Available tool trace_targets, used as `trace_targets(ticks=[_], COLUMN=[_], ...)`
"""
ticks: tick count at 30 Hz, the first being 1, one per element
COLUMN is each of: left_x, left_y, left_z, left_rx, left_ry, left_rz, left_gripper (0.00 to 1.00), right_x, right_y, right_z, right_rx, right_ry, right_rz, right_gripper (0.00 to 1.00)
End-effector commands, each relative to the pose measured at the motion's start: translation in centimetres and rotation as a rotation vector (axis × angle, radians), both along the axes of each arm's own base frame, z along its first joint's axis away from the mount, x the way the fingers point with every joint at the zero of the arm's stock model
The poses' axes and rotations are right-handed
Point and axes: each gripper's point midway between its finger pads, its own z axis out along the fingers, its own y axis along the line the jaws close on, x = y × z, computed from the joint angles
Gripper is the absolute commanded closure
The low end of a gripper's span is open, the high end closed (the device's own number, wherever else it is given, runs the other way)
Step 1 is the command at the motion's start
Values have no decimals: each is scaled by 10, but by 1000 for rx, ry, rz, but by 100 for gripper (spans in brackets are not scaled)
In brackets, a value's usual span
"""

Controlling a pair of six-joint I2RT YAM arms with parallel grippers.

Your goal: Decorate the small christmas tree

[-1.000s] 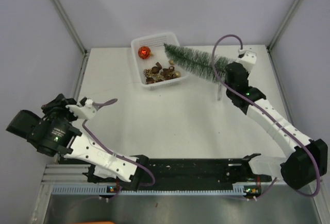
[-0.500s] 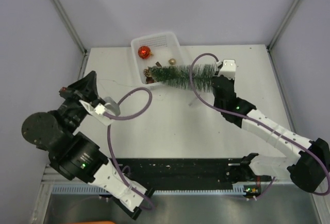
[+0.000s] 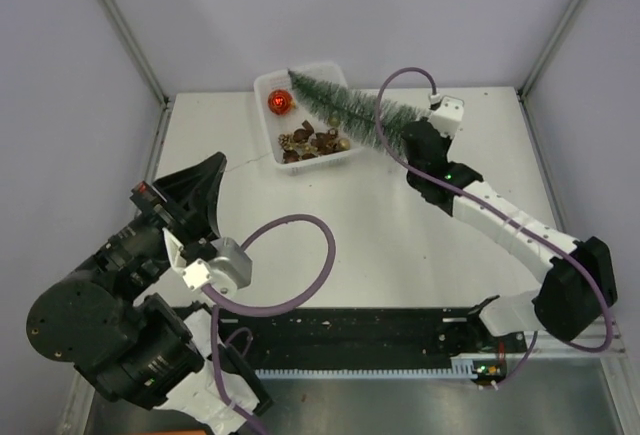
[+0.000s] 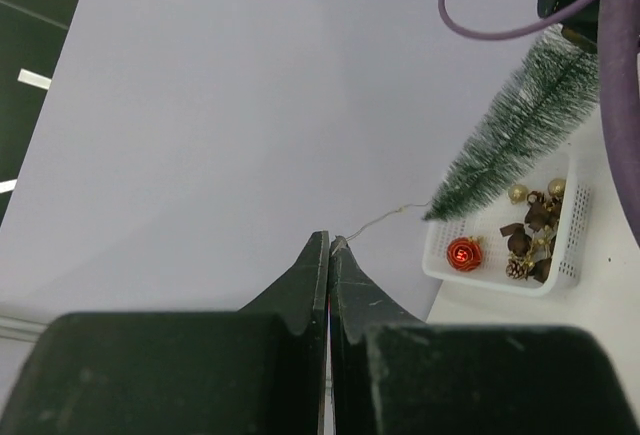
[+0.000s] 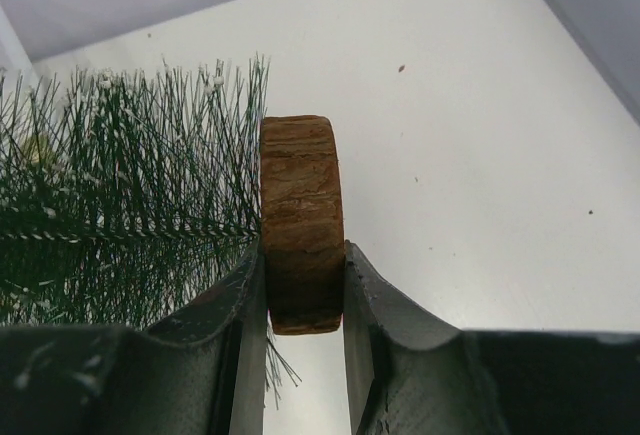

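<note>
White table, with a basket of ornaments at its far edge. I see the right gripper clamped on the tree by its wooden base, holding it tilted in the air with its tip over the basket. Left gripper, raised near left, pinches a thin wire that runs towards the basket.

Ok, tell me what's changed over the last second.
The right gripper, gripping the small christmas tree by its wooden base throughout, swung the tip toward the basket's near side, then back to its far rim. The left gripper, shut, rose toward the camera. Basket and red bauble stayed put.
</note>
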Motion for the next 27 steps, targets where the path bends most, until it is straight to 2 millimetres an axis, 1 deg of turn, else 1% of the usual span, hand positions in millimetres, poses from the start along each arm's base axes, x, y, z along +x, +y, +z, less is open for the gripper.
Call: trace_targets(ticks=[1,2,3,4,6,9,12,14,16,18,21,24,27], left_x=[-23,-25,-27,-29,-29,-21,-12,-5,2,11,27,44,53], left_y=[-24,-26,-27,-29,-28,-21,-13,-7,0,8,22,38,44], left_z=[-15,-14,-13,-12,-9,-5,-1,1,4,7,11,7,-6], left_rx=[51,57,62,70,76,66,48,44,51,63,87,137,188], left_ry=[113,106,102,97,90,95,114,116,100,81,37,-36,-80], left_rz=[-166,-164,-168,-172,-168,-169,-171,-170,-164,-161,-147,-133,-165], left_gripper=[100,100,100,100,100,100,100,100,100,100,100,100,100], right_x=[18,17,14,7,-5,-34,-67,-84,-97,-106,-119,-127,-139], right_y=[22,28,33,38,53,74,88,93,96,100,122,139,153], right_z=[2,4,0,0,8,24,31,25,18,6,-9,-24,-27], right_rx=[99,97,96,90,93,108,105,81,64,41,-11,-81,-73], right_ry=[-41,-54,-51,-60,-117,-214,-282,-288,-277,-246,-192,-125,-130], right_rz=[23,50,74,108,205,372,516,604,669,731,863,932,1018], right_gripper=[100,100,100,100,100,100,100,100,100,100,100,100,100])
